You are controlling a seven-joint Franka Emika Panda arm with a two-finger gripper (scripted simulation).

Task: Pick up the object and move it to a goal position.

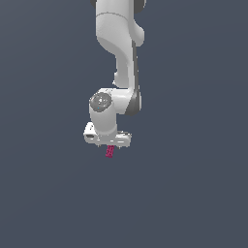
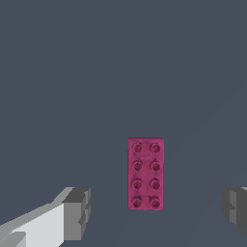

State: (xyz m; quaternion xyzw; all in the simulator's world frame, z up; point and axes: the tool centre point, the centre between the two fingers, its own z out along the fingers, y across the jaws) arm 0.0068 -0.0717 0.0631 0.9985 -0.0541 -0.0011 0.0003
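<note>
Block: a small magenta-pink oblong block (image 2: 145, 173) with two rows of four round studs on its top face; it lies flat on the grey surface (image 2: 96, 72).

Block and fingers: in the wrist view the block sits in the gap between the two grey finger pads (image 2: 77, 213), nearer neither by much and touching neither. One pad shows with its white finger behind it, the other only as a grey edge at the frame's border. The block's long side runs across the line that joins the two pads.

Fingers: spread wide apart, holding nothing; the gap is far wider than the block's short side.

Seen from outside: in the exterior view the white arm (image 1: 121, 53) hangs down from above and the hand (image 1: 107, 144) points straight down. The block (image 1: 110, 151) peeks out just under the hand as a small pink sliver. From this view I cannot tell how far the fingers stand above the surface.

Surface: plain dark blue-grey, flat and even, with no visible edges or corners, so I cannot place the block against any border.

Room: the same blue-grey fills both views; no walls or horizon line show.
</note>
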